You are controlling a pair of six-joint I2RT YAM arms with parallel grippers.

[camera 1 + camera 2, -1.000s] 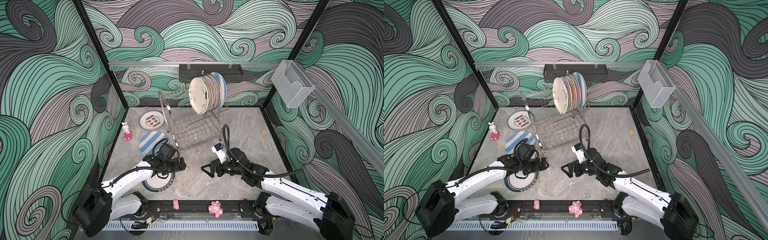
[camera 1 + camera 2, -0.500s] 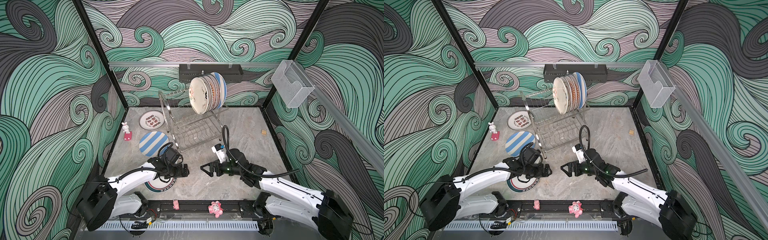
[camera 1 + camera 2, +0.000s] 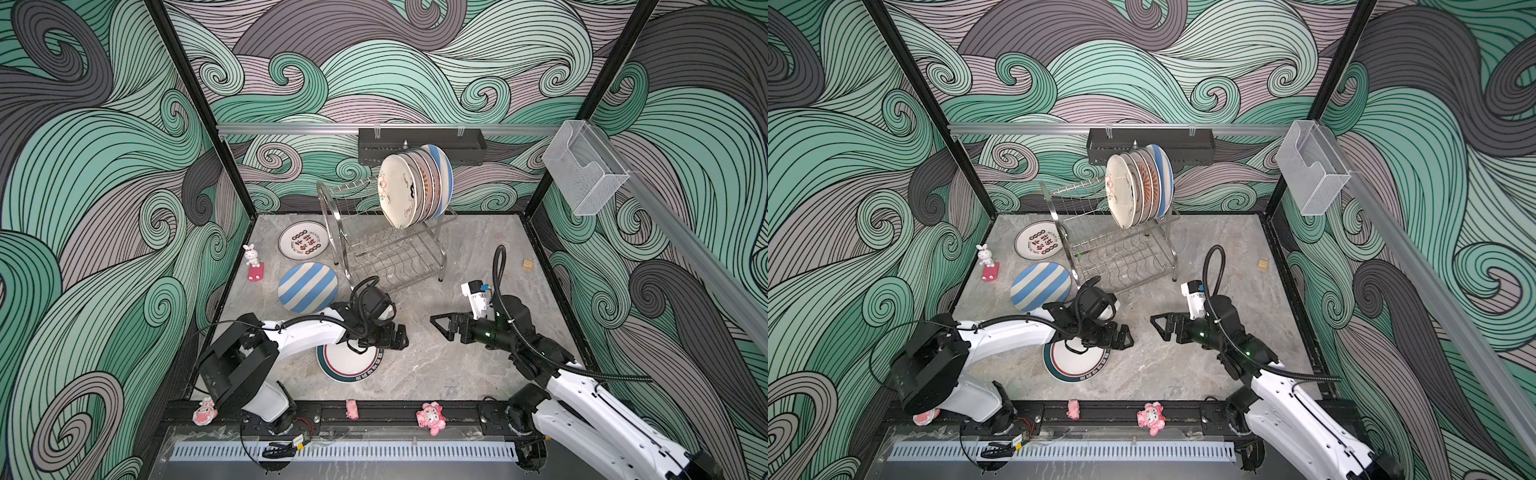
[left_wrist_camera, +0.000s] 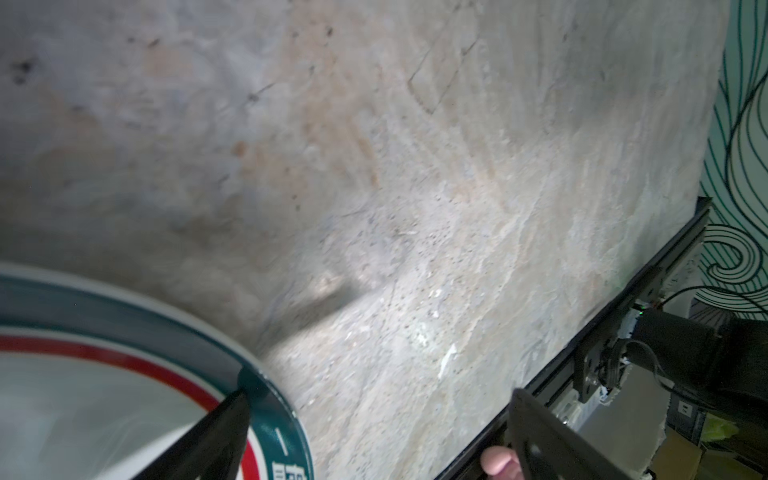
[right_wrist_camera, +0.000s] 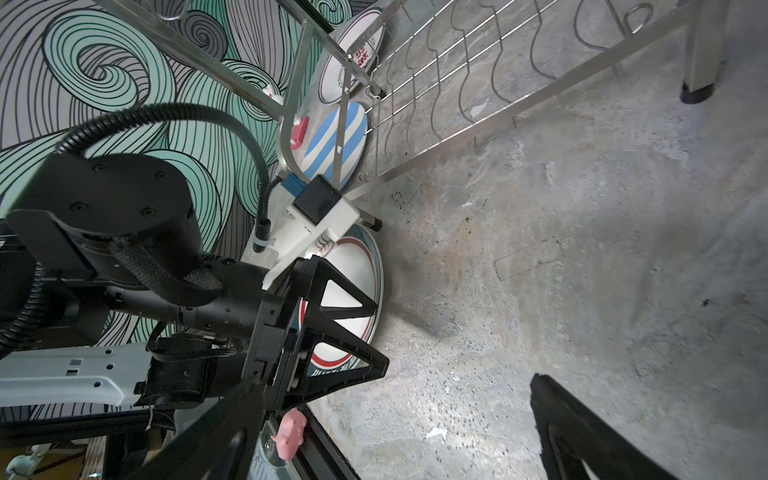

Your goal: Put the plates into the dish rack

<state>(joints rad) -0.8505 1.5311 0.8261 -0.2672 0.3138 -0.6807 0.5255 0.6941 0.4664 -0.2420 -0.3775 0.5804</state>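
The teal plate [image 3: 349, 362] has slid to the right across the table [image 3: 436, 374] in the last half second. It now lies flat at lower centre in both top views, further from the left wall and closer to the right gripper [image 3: 439, 328]. The left gripper [image 3: 398, 336] has travelled with it and sits at the plate's upper-right rim. In the left wrist view its jaws are apart. One finger [image 4: 216, 430] rests on the teal band and the other is out over bare table, so nothing is clamped. The plate is blurred there, which suggests the drag is still under way.

The right gripper has backed off slightly to the right. Its jaws are wide apart and empty, and they point at the plate.

This looks like repositioning rather than a lift, probably to bring the plate to mid-table where a rim grasp is easier. The load count is unchanged. The striped plate [image 3: 307, 287] and the character plate [image 3: 304, 245] lie flat left of the rack [image 3: 390, 257], and the other plates [image 3: 411, 191] stand on edge in its upper tier. Three plates are still to go.
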